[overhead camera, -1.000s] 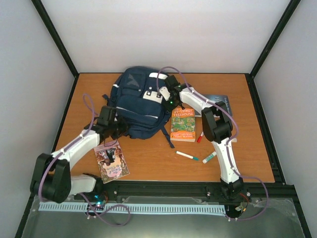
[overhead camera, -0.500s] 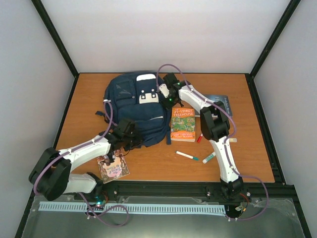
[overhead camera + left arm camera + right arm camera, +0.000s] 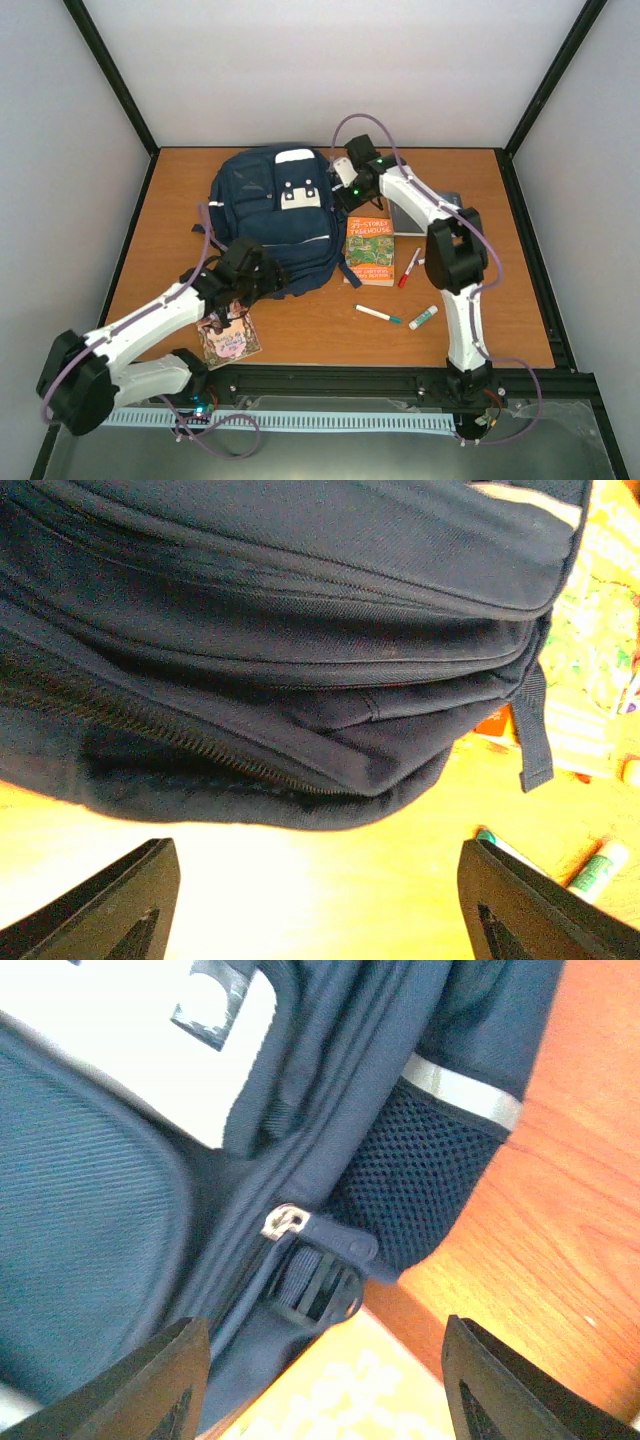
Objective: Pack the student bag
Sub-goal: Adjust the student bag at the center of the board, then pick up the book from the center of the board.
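Note:
The student bag (image 3: 270, 215), navy with white stripes and a white buckle patch, lies flat at the table's back centre. My left gripper (image 3: 252, 276) sits at the bag's near bottom edge, open, with nothing between its fingers; in the left wrist view the bag (image 3: 300, 630) fills the top and the jaws (image 3: 320, 900) stand wide over bare table. My right gripper (image 3: 343, 190) is at the bag's right side, open. The right wrist view shows a silver zipper pull (image 3: 285, 1222) and a dark strap buckle (image 3: 320, 1290) just ahead of the open right gripper (image 3: 320, 1380).
An orange book (image 3: 370, 250) lies right of the bag, with a dark flat book (image 3: 425, 212) behind it. A small pink book (image 3: 227, 337) lies near the left arm. A red marker (image 3: 408, 268), a white pen (image 3: 378, 314) and a green-capped stick (image 3: 423, 318) lie front right.
My left gripper, shut on the bag's left side before, dragged it to lie straighter, then opened, let go and drew back. The right gripper rose a little at the bag's side.

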You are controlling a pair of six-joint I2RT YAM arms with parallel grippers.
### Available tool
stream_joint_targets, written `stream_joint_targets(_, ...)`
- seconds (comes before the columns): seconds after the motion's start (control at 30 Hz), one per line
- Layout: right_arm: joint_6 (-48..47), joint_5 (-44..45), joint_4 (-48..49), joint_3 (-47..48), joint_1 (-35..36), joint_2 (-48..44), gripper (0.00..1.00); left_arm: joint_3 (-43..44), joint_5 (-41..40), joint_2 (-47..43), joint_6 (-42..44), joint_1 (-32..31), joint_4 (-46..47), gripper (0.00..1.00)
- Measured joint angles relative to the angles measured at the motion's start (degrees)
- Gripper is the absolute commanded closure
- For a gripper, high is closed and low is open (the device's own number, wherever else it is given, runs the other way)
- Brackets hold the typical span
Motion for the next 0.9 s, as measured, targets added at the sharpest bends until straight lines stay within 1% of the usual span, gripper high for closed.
stream_joint_targets(0.17, 1.8, -3.1, 2.3, -9.3, -0.2, -14.6, 0.34, 0.6, -3.0, -7.9, 1.4, 0.0, -7.9, 0.12)
stream_joint_targets(0.23, 2.3, -5.0, 3.6, -14.3, -0.2, -21.4, 0.34, 0.6, -4.2, -10.2, 1.6, 0.0, -11.0, 0.11)
stream_joint_targets(0.4, 2.2, -10.8, 7.0, -26.8, 0.8, -33.9, 0.34, 0.6, -7.0, -13.2, 1.7, 0.1, -17.8, 0.05)
stream_joint_targets(0.47, 1.3, -13.6, 7.6, -32.6, 2.8, -37.9, 0.35, 0.6, -8.4, -13.2, 1.7, 0.3, -20.7, 0.02)
stream_joint_targets(0.6, -1.8, -18.1, 8.0, -41.2, 9.7, -42.2, 0.36, 0.7, -11.3, -12.9, 1.6, 1.4, -25.0, 0.0)
stream_joint_targets(0.7, -4.6, -20.5, 8.3, -46.7, 14.6, -44.4, 0.36, 0.7, -12.9, -12.0, 1.7, 4.3, -26.8, 0.0)
stream_joint_targets(0.8, -6.7, -22.6, 8.4, -50.4, 16.2, -45.7, 0.36, 0.7, -14.4, -10.2, 2.1, 8.2, -27.2, 0.0)
stream_joint_targets(0.9, -7.7, -23.6, 9.9, -52.8, 16.1, -46.2, 0.35, 0.9, -16.6, -7.9, 2.0, 10.4, -28.2, 0.0)
